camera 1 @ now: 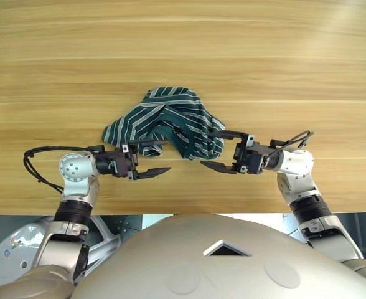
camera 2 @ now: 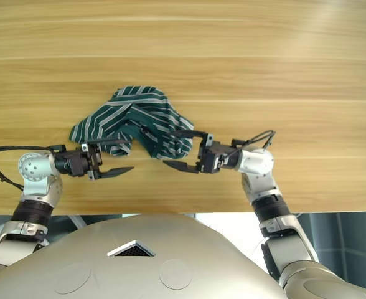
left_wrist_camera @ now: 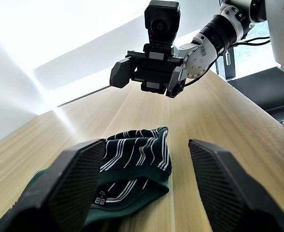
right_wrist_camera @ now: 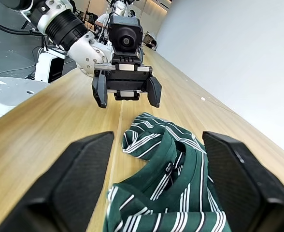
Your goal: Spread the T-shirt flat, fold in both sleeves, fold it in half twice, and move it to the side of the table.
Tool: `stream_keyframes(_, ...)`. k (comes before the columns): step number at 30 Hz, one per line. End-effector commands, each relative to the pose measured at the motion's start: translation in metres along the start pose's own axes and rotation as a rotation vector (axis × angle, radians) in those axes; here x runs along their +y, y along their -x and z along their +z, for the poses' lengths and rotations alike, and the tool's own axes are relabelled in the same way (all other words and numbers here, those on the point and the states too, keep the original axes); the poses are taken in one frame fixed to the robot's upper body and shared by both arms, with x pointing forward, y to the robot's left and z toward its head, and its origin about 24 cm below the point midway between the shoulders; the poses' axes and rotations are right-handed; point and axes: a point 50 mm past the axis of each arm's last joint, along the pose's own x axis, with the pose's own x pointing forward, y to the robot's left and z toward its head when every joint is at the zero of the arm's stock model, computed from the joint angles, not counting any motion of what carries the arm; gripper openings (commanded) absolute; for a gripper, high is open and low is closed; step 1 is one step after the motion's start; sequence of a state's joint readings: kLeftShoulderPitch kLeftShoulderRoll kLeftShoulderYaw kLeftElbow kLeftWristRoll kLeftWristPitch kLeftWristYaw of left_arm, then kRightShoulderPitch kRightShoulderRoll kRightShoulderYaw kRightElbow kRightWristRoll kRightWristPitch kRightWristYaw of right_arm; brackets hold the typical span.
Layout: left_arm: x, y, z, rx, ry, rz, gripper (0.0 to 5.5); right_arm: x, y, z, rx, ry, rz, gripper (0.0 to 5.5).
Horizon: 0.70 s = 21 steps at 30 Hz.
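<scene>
A crumpled green T-shirt [camera 1: 164,121] with white stripes lies bunched in the middle of the wooden table [camera 1: 183,50]. My left gripper [camera 1: 167,156] is open at the shirt's near left edge, its upper finger lying over the cloth. My right gripper [camera 1: 206,149] is open at the near right edge, its upper finger over the hem. The two grippers face each other, a short gap apart. In the left wrist view the shirt [left_wrist_camera: 132,159] lies between my open fingers [left_wrist_camera: 79,183]. In the right wrist view the shirt [right_wrist_camera: 166,193] also lies between open fingers [right_wrist_camera: 84,179].
The table's near edge [camera 1: 183,213] runs just behind both wrists. Plain wood stretches far back and to both sides of the shirt. A black cable loop [camera 1: 33,165] hangs off the left forearm.
</scene>
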<state>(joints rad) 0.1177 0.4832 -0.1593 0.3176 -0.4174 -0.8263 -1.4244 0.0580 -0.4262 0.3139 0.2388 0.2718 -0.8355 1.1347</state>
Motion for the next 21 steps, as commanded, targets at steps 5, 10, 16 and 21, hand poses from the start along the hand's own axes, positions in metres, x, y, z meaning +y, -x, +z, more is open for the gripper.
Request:
stream_keyframes(5,-0.004,0.003,-0.003,0.054,0.004,-0.036,3.21,-0.002,0.000,0.001,0.031,0.029,0.021,3.39)
stream_keyframes(10,-0.012,0.016,-0.009,0.182,-0.005,-0.055,3.21,0.002,0.003,-0.002,0.072,0.038,0.036,3.39)
stream_keyframes(16,-0.015,0.037,-0.005,0.344,-0.061,-0.080,3.21,0.013,0.006,-0.007,0.162,0.056,0.109,3.39)
stream_keyframes(21,-0.014,0.050,-0.003,0.465,-0.110,-0.088,3.21,0.020,0.007,-0.014,0.233,0.070,0.171,3.39)
